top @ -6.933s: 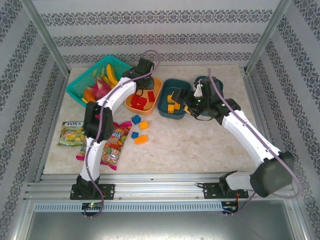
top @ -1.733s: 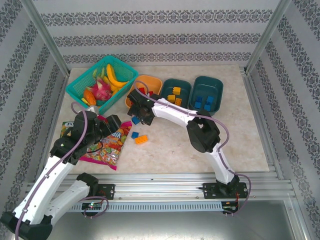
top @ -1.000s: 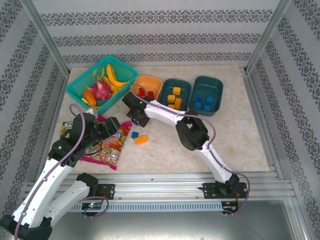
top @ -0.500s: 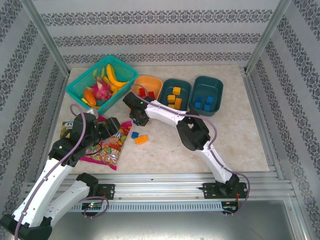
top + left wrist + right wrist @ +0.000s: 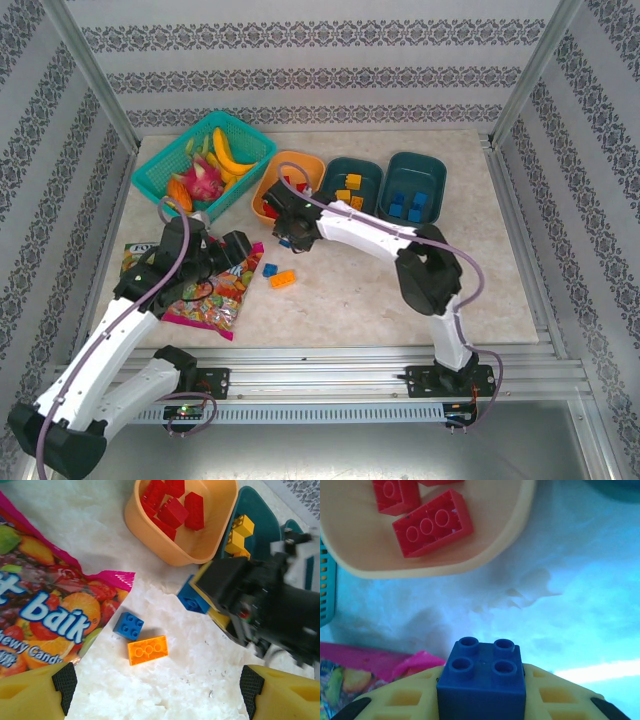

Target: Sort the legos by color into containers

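- Right hand (image 5: 480, 695) is shut tight on a small blue brick (image 5: 482, 675).
- It holds the brick well above the tabletop (image 5: 380, 290), just beside the orange tub (image 5: 300, 157) with the red bricks (image 5: 432, 522) in it. That is the wrong tub for blue.
- I think the brick must go to the teal tub (image 5: 443, 180) on the right by the far edge, where the blue bricks (image 5: 408, 207) are.
- Between those two sits the middle tub (image 5: 352, 161), and it has yellow bricks (image 5: 347, 190).
- Left hand (image 5: 157, 690) is open wide and holds nothing. It hangs over the candy bag, beside a loose blue brick (image 5: 128, 625) and an orange brick (image 5: 147, 650), maybe to take one.
- Those two touch each other and lie right beside the candy bag (image 5: 50, 605).
- At the far left corner there is a basket (image 5: 247, 131) of toy fruit.
- The tabletop is pale and looks like stone. Striped walls (image 5: 320, 70) and metal posts (image 5: 90, 70) stand around it.
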Controlling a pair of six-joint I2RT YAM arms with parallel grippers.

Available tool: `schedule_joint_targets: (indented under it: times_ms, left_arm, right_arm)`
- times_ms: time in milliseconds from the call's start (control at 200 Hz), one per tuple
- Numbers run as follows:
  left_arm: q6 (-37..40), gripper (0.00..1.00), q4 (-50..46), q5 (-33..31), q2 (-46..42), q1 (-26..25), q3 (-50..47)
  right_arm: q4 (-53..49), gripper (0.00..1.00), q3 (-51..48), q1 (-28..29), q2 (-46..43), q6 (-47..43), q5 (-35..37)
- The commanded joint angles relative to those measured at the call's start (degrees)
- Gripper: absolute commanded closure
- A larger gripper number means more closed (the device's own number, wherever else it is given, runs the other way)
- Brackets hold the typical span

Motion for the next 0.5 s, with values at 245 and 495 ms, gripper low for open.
schedule_joint_targets:
  times_ms: [245,495]
  left_arm:
    - [5.4,0.13,12.7,3.7,20.2,-10.1,11.0]
    - [7.9,0.13,18.2,8.0,37.8,-13.9,24.5]
  right_arm:
    - [-2.4,0.69,-16.6,-14.3,-20.3,-16.0,6.0]
    - [-2.6,0.69,-11.5,-33.1,-14.4,-28.7,-0.5]
